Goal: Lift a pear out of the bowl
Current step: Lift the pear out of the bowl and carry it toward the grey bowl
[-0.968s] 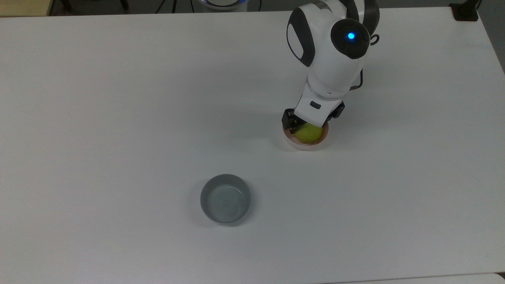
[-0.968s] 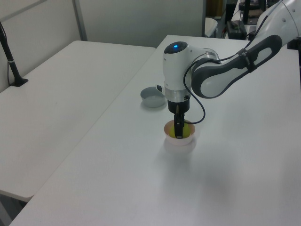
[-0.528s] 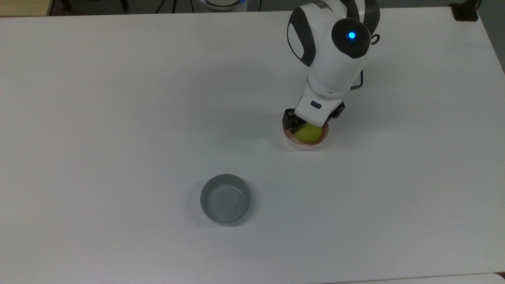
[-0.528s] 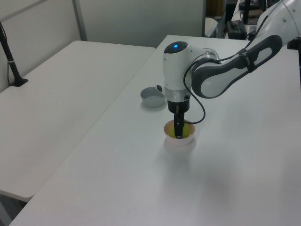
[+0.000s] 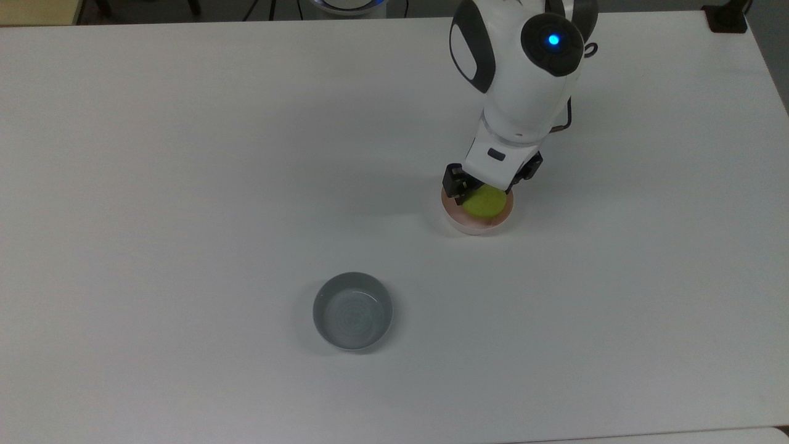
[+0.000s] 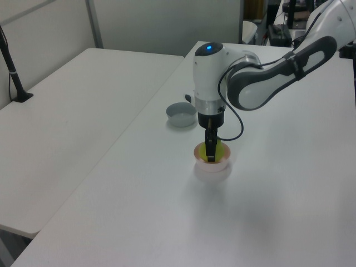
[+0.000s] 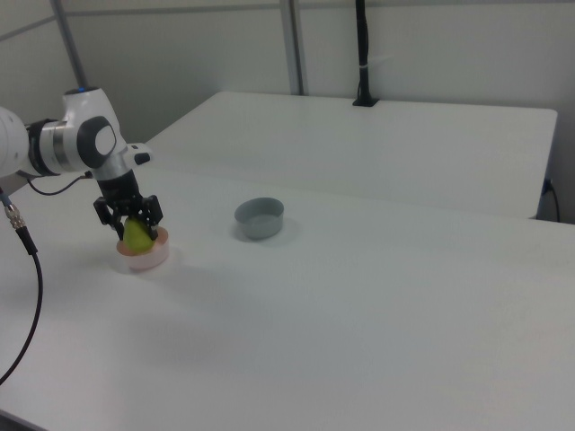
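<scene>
Pear coming up out of the bowl

Across the past second the arm (image 5: 515, 74) has risen above the white surface (image 5: 185, 185), and the pincer (image 7: 128, 215), clamped on the pear (image 7: 137, 235), has come up with it. The pear now stands higher in the pink bowl (image 5: 476, 223), near the surface's middle in the top view, its base apparently not yet clear of the rim. The lift looks begun, not finished. The grey bowl (image 5: 352, 311) sits well apart, unmoved.

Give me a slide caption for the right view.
Claw gripping the pear still partly inside the pink bowl, grey bowl nearby.
</scene>
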